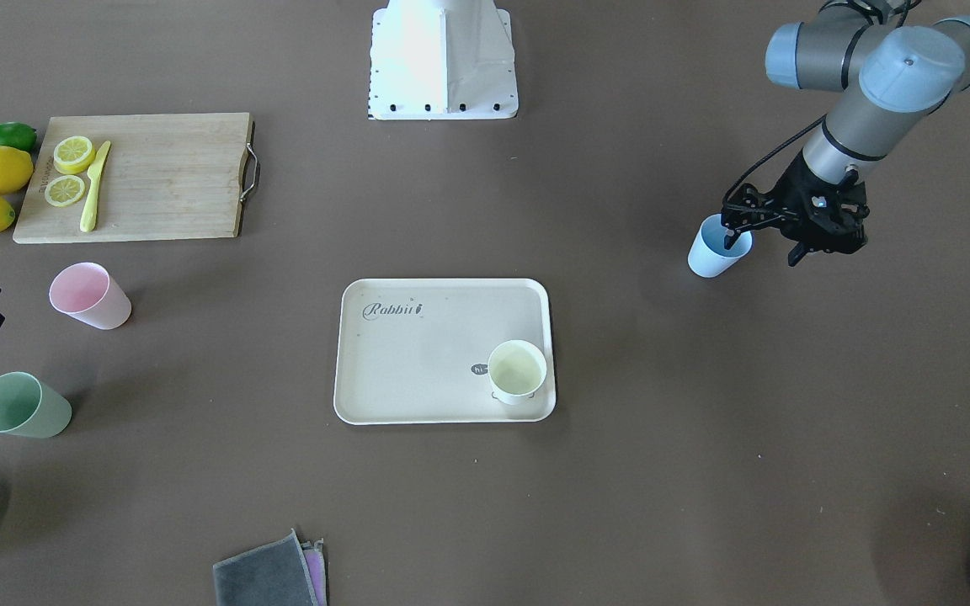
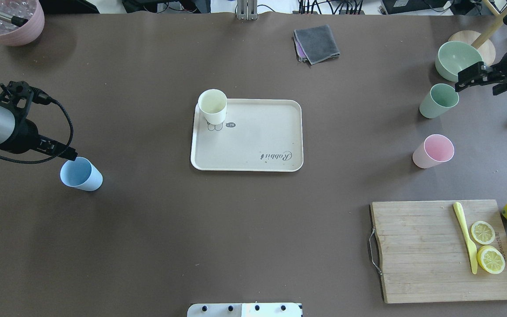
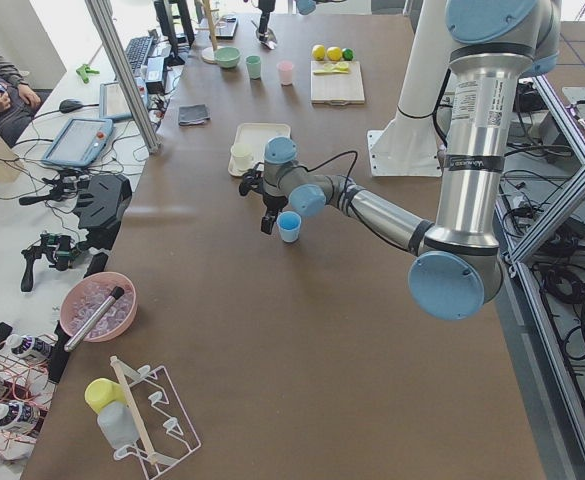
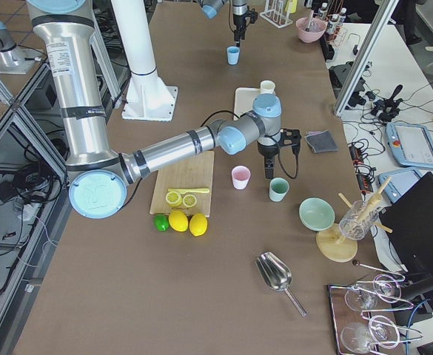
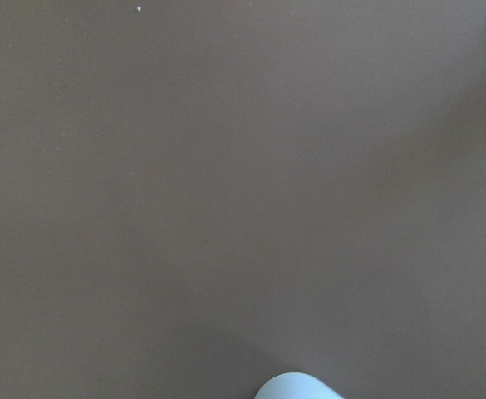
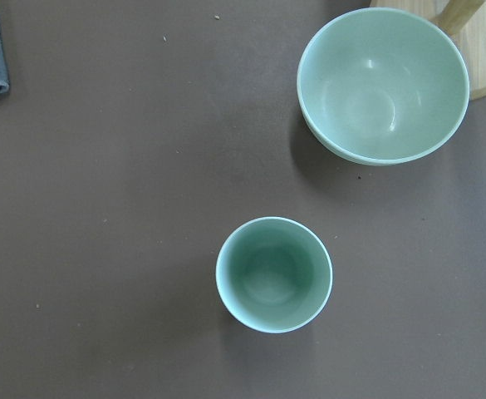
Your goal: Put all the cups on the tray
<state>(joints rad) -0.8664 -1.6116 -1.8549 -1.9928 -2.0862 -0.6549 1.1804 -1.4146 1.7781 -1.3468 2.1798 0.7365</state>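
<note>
**Left tool at the blue cup; one cup of four on the tray**

Nearest the side camera, the left arm point(image 3: 472, 150) looms large and extends over the desk point(image 2: 253, 229) toward its left end. The right arm point(image 4: 172, 151) stretches toward the far right corner. A wooden cutting board point(image 2: 420, 255) lies by the near right corner with lemon slices and a yellow knife on it. The tray point(image 2: 253, 145) lies flat at the middle of the desk, well apart from both arms.

The left tool point(image 1: 763, 246) is released, its fingers spread. Both fingertips are beside the light blue cup point(image 1: 708, 257), above the desk, with no part of the cup between them; whether either touches, I cannot tell. That cup stands upright on the desk near the left end, off the tray. The left wrist camera catches only a sliver of its rim.

The right tool point(image 2: 477, 88) hangs above the sage green cup point(image 6: 274, 274) without touching it. Its fingers look parted and hold nothing. The cup stands upright near the far right corner, just beside a green bowl point(image 6: 381, 83).

The pink cup point(image 2: 431, 152) stands upright between the green cup and the cutting board, apart from both tools. The cream-yellow cup point(image 2: 212, 105) stands upright in the tray's far left corner.
</note>
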